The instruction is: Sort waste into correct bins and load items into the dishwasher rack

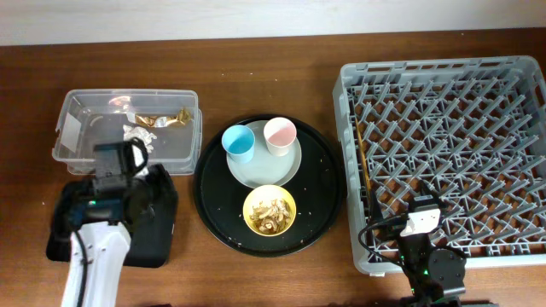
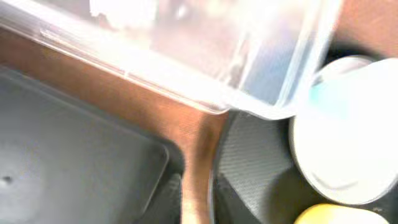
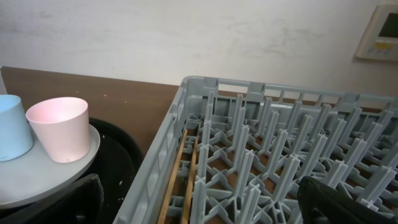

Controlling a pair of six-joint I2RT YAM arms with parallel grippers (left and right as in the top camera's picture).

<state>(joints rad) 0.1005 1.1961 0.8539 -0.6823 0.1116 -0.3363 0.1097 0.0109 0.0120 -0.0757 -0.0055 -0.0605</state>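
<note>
The overhead view is evenly lit, and the table is rendered sharply with only faint shadows cast. The left wrist view is heavily blurred, and the clear tub and plate are washed out by glare. In the right wrist view the rack is shown crisply under bright, even light.
</note>
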